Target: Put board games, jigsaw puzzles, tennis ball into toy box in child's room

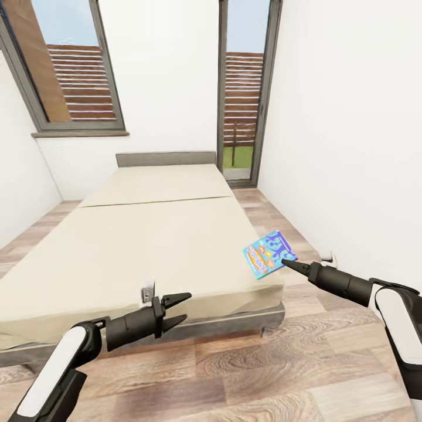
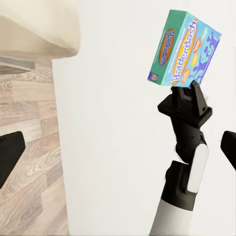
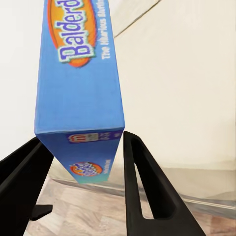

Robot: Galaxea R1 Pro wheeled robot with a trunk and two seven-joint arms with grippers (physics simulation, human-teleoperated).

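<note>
A blue and teal Balderdash board game (image 1: 269,253) hangs tilted above the right front corner of the bed (image 1: 146,234), with my right gripper (image 1: 288,264) shut on its lower edge. The left wrist view has the same box (image 2: 184,49) pinched in the right gripper (image 2: 189,96) against the white wall. Seen along the right gripper (image 3: 83,167), the box's narrow side (image 3: 78,73) sits between the two black fingers (image 3: 142,187). At the bed's front edge my left gripper (image 1: 179,308) is open and holds nothing. The bed's beige cover carries no other toy.
The bed takes up most of the narrow room. A white wall (image 1: 351,146) runs close beside my right arm. A strip of wooden floor (image 1: 275,363) lies in front of the bed and along its right side. A glass door (image 1: 240,105) and a window (image 1: 76,64) are at the far end.
</note>
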